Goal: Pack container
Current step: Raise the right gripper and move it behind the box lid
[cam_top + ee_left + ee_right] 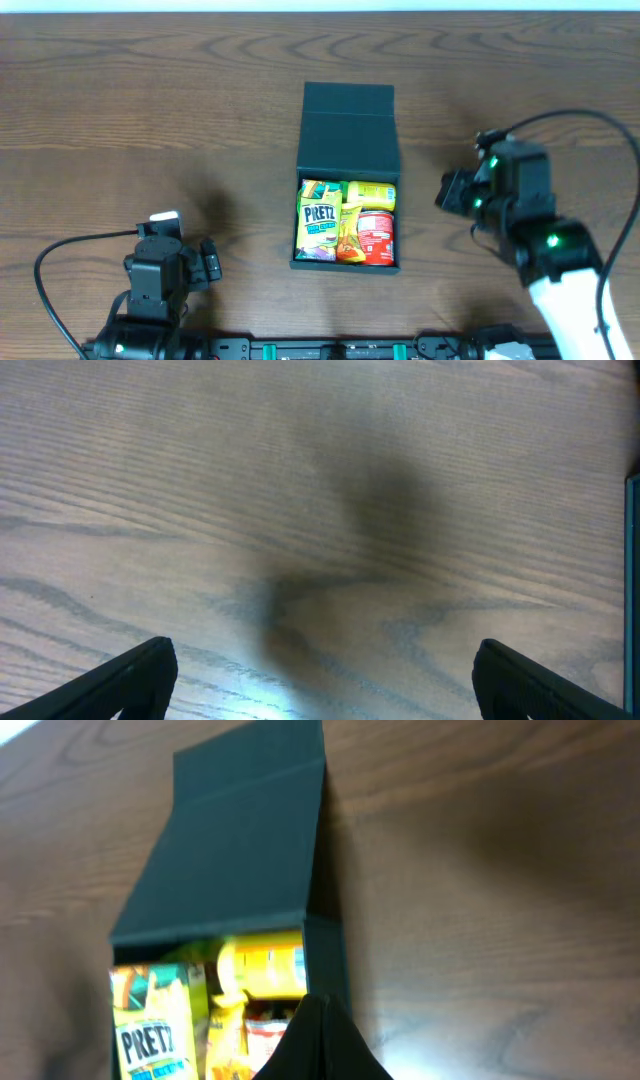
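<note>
The container (pixel 348 130) is a dark teal-grey box in the middle of the table, its lid folded back flat on the far side. Inside lie a Pretz packet (pixel 319 220), a yellow packet (pixel 370 194) and a red can (pixel 377 237). My right gripper (pixel 450 190) hangs just right of the box, shut with nothing in it. The right wrist view shows its closed tips (pixel 315 1005) over the box's right wall (pixel 325 950), near the red can. My left gripper (pixel 210 262) stands open and empty at the lower left, with only bare wood between its fingers (pixel 325 650).
Brown wood-grain table (pixel 150 120) lies all round the box. A sliver of the box's edge (pixel 634 560) shows at the right border of the left wrist view. Both arm bases and cables sit along the front edge.
</note>
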Action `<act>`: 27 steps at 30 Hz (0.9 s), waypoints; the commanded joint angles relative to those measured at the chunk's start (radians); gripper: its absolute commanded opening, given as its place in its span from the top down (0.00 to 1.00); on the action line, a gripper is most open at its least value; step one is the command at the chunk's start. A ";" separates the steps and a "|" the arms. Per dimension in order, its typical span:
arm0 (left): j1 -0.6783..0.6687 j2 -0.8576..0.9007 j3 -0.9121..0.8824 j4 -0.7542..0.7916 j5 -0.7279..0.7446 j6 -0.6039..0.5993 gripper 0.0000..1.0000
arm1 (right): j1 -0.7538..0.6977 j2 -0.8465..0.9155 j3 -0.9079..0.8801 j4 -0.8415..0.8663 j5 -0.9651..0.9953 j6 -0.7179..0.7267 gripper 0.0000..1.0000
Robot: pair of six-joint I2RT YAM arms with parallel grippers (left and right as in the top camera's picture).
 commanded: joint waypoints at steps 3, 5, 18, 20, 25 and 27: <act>0.003 -0.005 0.000 0.002 -0.013 0.021 0.04 | -0.154 0.159 0.126 -0.048 -0.321 -0.101 0.99; 0.003 -0.005 0.000 0.002 -0.013 0.021 0.05 | -0.221 0.222 0.157 -0.072 -0.463 -0.166 0.99; 0.003 -0.005 0.000 0.002 -0.013 0.021 0.05 | -0.444 0.568 0.171 -0.146 -0.870 -0.502 0.99; 0.003 -0.005 0.000 0.002 -0.013 0.021 0.05 | -0.444 0.612 0.171 -0.142 -0.887 -0.509 0.99; 0.003 -0.005 0.000 0.002 -0.013 0.021 0.05 | -0.451 0.719 0.171 -0.059 -0.957 -0.492 0.99; 0.003 -0.005 0.000 0.002 -0.013 0.021 0.05 | -0.459 0.758 0.171 -0.005 -0.956 -0.450 0.99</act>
